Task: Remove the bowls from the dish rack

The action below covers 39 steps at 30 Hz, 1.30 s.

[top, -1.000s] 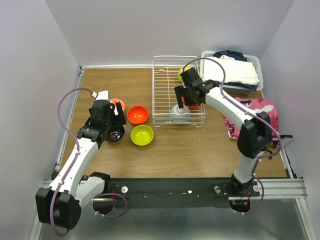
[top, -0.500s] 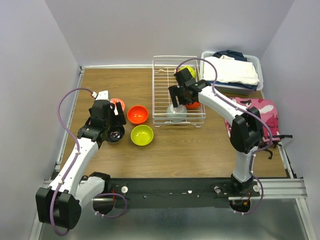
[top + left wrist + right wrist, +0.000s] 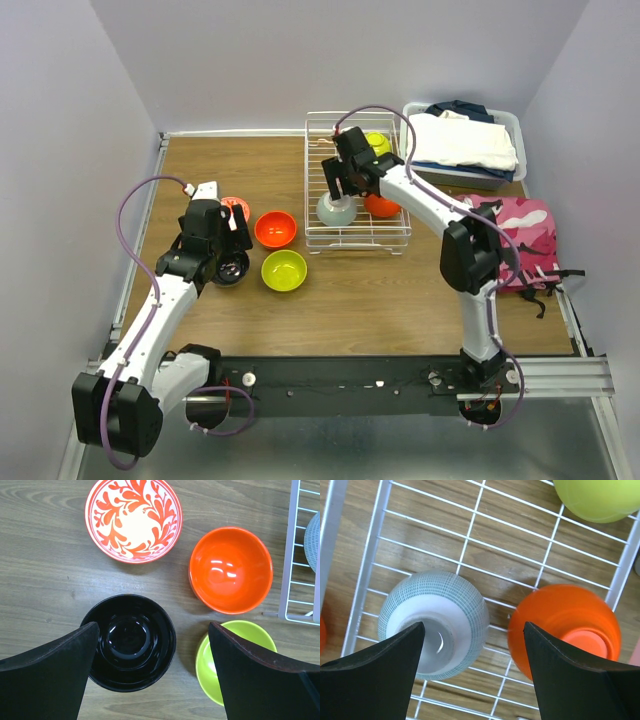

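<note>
left gripper (image 3: 154, 632): wide open, empty, over dark bowl (image 3: 131, 641)
right gripper (image 3: 474, 627): open too, nothing held, above pale blue bowl (image 3: 447, 607)
dish rack (image 3: 360, 243): 1 o'clock on table (image 3: 220, 170), three bowls (image 3: 382, 207) inside
rest: four more out at its 8 o'clock

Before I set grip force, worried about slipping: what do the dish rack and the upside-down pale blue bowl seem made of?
Dish rack: likely white-coated metal wire, smooth thin rods. Pale blue bowl: probably glazed ceramic, possibly plastic; fine printed grid, soft sheen, plain pale foot ring.
</note>
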Tool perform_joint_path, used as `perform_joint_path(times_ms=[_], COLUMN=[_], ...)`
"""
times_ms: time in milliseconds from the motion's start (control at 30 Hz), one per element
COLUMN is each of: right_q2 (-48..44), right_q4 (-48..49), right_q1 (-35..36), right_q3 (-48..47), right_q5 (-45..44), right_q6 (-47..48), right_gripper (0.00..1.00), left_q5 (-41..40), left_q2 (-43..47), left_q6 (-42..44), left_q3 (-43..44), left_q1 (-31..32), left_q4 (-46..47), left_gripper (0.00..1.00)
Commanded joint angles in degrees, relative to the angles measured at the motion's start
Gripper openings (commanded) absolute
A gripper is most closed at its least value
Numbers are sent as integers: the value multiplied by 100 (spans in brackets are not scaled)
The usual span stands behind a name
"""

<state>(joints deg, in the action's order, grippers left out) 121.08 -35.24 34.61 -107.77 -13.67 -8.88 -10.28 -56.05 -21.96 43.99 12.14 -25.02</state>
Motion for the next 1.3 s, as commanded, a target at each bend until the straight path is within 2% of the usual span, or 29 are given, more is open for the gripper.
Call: perform_joint_path(times_ms=[0,233,433,600,833,1033,1200,1267], right_q2=[-601,-1744,-1904,-1781,-1605,-1175,-770,-525], right_q4=[166,386,790,633,457,641,1019,1037], right_q1=[37,37,37,46,46,142,143,143], right_q3=[492,1775,2443,2243,2225,1777,1355,1092], right_q5=[-443,-769,-978,-1103,-147,171,15,-450], right_q6=[518,1125,2144,2330,2339,2260,2110,2075], right_gripper=[88,88,93,93,92,92,92,92], left_q5=[-88,35,-9,-44,-26,-70,-105,-105], left_q2=[-20,-81,-2,15,6,-11,-11,-28], left_q6=[60,42,42,51,51,60,60,60], left_q3=[-31,-13,-30,-39,-31,-31,-31,-22], left_q1=[25,25,16,16,25,25,16,25], left_q4=[14,23,23,14,14,14,5,-3], left_gripper=[99,99,99,99,99,99,99,99])
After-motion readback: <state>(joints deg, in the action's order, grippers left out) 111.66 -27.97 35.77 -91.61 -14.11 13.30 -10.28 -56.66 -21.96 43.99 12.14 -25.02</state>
